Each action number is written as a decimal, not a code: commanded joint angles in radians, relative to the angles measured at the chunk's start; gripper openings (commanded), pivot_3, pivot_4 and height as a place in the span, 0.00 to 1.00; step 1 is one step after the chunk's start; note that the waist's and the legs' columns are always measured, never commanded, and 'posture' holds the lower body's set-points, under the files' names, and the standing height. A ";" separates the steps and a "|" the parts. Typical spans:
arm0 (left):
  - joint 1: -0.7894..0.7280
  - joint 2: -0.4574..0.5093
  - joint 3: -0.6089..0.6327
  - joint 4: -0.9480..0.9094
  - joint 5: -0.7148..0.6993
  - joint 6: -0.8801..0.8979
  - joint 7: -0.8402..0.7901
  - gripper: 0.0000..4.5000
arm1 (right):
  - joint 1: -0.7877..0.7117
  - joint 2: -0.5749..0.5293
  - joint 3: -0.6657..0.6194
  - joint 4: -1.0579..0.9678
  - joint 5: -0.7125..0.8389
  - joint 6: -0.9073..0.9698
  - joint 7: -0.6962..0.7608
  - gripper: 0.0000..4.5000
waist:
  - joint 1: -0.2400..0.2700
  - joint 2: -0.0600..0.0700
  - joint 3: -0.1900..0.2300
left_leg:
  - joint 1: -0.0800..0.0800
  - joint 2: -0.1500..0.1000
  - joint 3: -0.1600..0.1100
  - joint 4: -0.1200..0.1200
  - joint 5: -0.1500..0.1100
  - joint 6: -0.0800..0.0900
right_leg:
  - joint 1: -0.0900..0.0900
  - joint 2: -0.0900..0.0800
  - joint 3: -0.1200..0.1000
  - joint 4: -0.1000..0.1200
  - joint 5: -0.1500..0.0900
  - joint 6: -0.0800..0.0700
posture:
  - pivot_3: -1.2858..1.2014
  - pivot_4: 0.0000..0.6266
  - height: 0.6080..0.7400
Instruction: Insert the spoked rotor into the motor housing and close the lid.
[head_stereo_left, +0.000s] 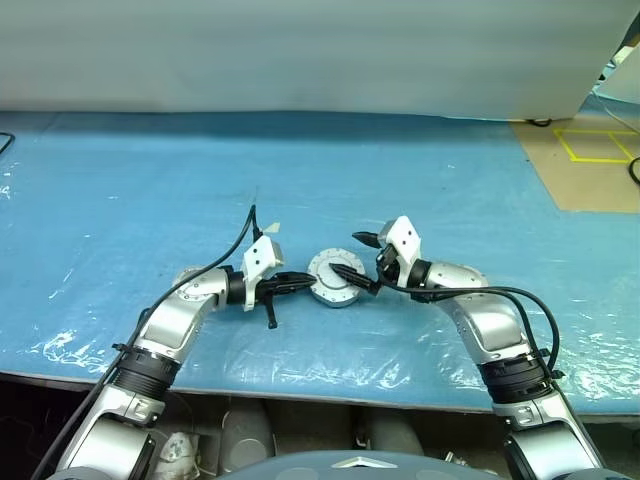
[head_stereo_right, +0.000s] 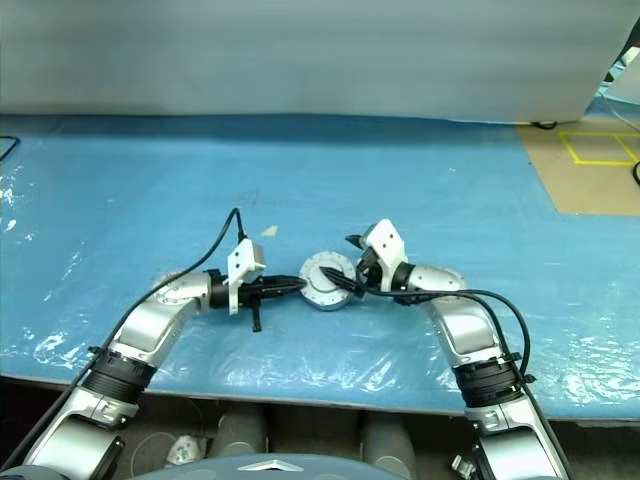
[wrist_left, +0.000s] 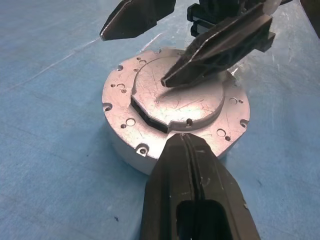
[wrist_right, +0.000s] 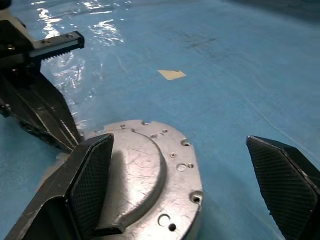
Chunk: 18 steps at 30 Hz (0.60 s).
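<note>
A round silver motor housing (head_stereo_left: 322, 295) sits on the blue table between my two grippers. The lid (wrist_left: 175, 100), a flat silver disc with small holes and a raised centre plate, lies on top and covers it. The spoked rotor is hidden. My left gripper (head_stereo_left: 305, 283) is shut, its tip against the housing's near rim (wrist_left: 142, 150). My right gripper (head_stereo_left: 357, 257) is open on the opposite side. One of its fingers (wrist_left: 215, 47) reaches over the lid's top and the other finger (wrist_left: 132, 17) hangs beyond the far rim, with nothing gripped.
The blue plastic-covered table (head_stereo_left: 150, 190) spreads wide around the housing. A small scrap of tan tape (wrist_right: 171, 74) lies just behind it. At the far right is a brown board (head_stereo_left: 585, 165) with yellow lines. The table's front edge (head_stereo_left: 330, 385) runs close below my arms.
</note>
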 joint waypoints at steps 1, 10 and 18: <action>0.018 0.004 -0.018 0.012 0.016 0.014 0.000 0.00 | 0.020 -0.016 -0.046 -0.043 0.070 0.141 -0.009 1.00 | 0.001 0.000 0.000 | 0.000 0.000 0.000 0.000 0.000 0.000 | 0.000 0.000 0.000 0.000 0.000 0.000 | 0.52 0.24 1.00; 0.019 -0.002 -0.017 0.013 0.016 0.005 0.003 0.00 | 0.017 -0.008 -0.163 -0.124 0.337 0.656 -0.064 1.00 | 0.002 0.000 0.000 | 0.000 0.000 0.000 0.000 0.000 0.000 | 0.000 0.000 0.000 0.000 0.000 0.000 | 0.52 0.24 1.00; 0.020 -0.004 -0.015 0.014 0.013 -0.002 0.006 0.00 | -0.024 0.079 -0.307 -0.093 0.497 0.921 -0.161 1.00 | 0.002 0.000 0.000 | 0.000 0.000 0.000 -0.001 0.000 -0.001 | 0.000 0.000 0.000 -0.001 0.000 0.000 | 0.52 0.24 1.00</action>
